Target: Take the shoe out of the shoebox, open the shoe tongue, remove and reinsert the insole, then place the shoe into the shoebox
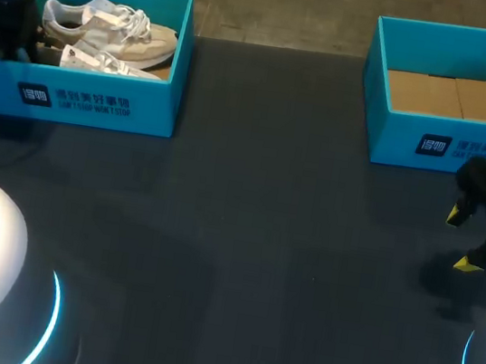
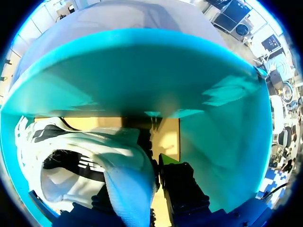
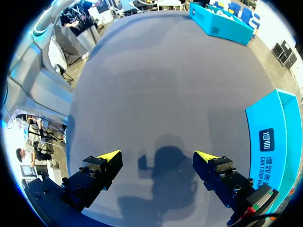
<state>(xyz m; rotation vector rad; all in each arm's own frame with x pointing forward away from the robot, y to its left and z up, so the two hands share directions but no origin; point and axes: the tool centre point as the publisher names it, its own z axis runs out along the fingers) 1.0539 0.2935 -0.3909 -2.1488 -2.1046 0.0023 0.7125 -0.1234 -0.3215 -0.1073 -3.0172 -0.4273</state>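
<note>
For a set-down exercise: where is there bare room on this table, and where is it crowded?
Free: the table between left box and right box, and the right box's floor. Crowded: the left box, holding shoes and the left arm; the right gripper hovers before the right box.

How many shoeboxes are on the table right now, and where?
2. One teal shoebox sits at the table's far left corner with a white sneaker inside. The other shoebox sits at the far right, showing only a cardboard liner. No others appear hidden.
</note>
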